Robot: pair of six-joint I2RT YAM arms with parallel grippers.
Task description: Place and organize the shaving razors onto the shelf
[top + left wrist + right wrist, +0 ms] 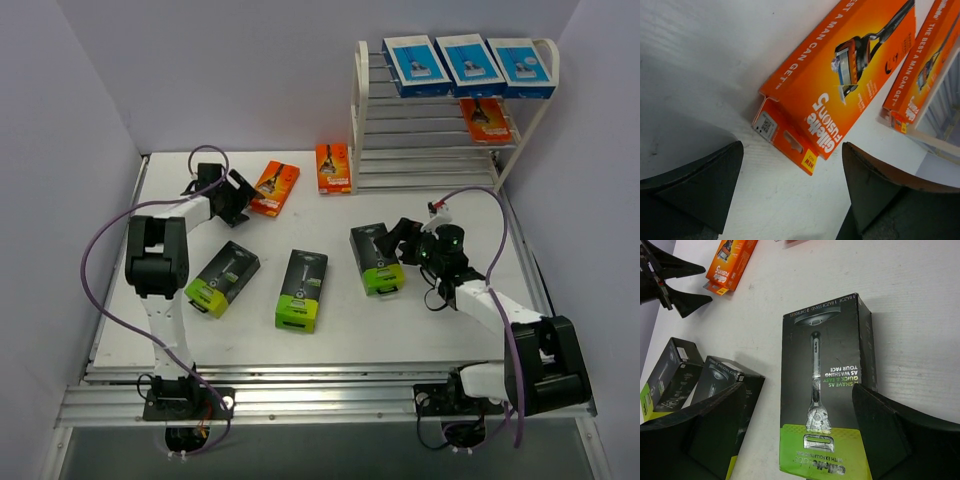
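Note:
The shelf (pixel 358 105) stands at the back right, with three blue-and-white razor packs (pixel 470 62) on its top tier and one orange pack (pixel 485 118) lower down. My left gripper (pixel 240 198) (pixel 792 185) is open just short of an orange pack (pixel 275 187) (pixel 840 85) lying on the table; nothing sits between its fingers. My right gripper (pixel 402 242) (pixel 800 430) is open, its fingers above the right side of a black pack (pixel 377 258) (pixel 827 390), not closed on it.
Another orange pack (pixel 333 167) (pixel 925 65) lies just left of the shelf's left post. Two more black packs (pixel 302 289) (pixel 223 277) lie mid-table, left of the right gripper. White walls close in the table at the left, back and right.

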